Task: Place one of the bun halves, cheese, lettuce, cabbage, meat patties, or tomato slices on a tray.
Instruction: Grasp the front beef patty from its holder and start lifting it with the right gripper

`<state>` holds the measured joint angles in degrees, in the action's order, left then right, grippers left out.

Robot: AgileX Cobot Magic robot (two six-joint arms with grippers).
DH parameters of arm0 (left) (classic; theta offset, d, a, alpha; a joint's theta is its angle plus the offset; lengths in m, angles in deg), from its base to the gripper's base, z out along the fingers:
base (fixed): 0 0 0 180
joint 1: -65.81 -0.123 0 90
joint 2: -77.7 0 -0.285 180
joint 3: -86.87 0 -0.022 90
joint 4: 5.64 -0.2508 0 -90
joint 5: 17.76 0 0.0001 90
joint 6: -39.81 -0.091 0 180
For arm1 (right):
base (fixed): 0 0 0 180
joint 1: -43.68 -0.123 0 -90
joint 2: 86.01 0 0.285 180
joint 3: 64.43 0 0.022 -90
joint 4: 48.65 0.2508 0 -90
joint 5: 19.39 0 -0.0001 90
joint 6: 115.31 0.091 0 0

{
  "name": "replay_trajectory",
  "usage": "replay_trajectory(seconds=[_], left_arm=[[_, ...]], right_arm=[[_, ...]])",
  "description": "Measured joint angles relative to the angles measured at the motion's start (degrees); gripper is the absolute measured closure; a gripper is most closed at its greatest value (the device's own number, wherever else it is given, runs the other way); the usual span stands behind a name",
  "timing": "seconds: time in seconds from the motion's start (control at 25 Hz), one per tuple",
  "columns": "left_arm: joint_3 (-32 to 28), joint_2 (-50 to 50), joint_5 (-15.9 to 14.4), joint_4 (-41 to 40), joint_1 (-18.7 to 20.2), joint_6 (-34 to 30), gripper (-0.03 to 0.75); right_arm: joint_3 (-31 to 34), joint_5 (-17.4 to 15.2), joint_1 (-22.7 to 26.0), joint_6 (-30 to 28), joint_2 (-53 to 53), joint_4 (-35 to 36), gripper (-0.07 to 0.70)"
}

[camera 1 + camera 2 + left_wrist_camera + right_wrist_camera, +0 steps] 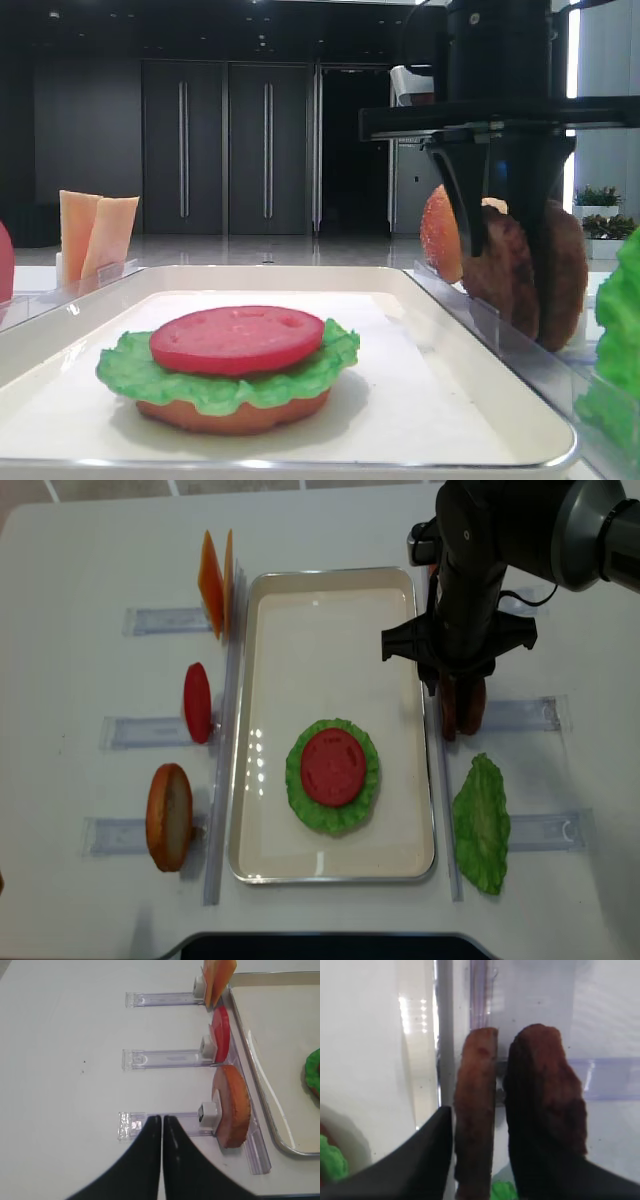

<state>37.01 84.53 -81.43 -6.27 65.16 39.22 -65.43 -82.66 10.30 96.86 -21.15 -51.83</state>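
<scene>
Exterior high, from the low angle, shows you what is already built on the tray (470, 330): a bun half (235, 412) lies flat at the bottom, a lettuce leaf (215, 375) spreads over it, and a tomato slice (237, 338) sits on top. So three layers are down, and nothing dark brown is on the tray yet.

Your right claw (512, 235) has its black fingers reaching down around the meat patties (525, 270), which stand on edge in the clear rack (520, 355) just beside the tray's right rim. In the right wrist view one finger sits to the left of the nearer patty (475, 1110) and the other seems to lie over the darker patty (545, 1110). The jaws stand apart there; whether they grip one patty, both, or neither yet, you cannot tell.

Your left claw (161, 1132) has its fingers pressed together with nothing between them, hovering over the desk (65, 1060) near the second bun half (232, 1105) in its rack.

Left over, by my reading: a patty has to be lifted out and laid on the stack. Cheese slices (215, 580), a spare tomato slice (197, 702), the second bun half and another lettuce leaf (481, 825) wait outside the tray.
</scene>
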Motion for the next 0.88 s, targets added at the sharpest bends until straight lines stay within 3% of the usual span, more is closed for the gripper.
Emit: replay_trajectory(seconds=[0.16, 0.56, 0.88], left_arm=[[0.0, 0.0, 0.0, 0.0, 0.0, 0.0, 0.716], [0.0, 0.0, 0.0, 0.0, 0.0, 0.0, 0.716], [0.0, 0.0, 0.0, 0.0, 0.0, 0.0, 0.716]], right_arm=[[0.0, -0.32, 0.0, 0.0, 0.0, -1.1, 0.496], [-0.18, -2.02, 0.0, -2.68, 0.0, -1.21, 0.498], [-5.96, -6.86, 0.0, -2.92, 0.0, -0.06, 0.498]])
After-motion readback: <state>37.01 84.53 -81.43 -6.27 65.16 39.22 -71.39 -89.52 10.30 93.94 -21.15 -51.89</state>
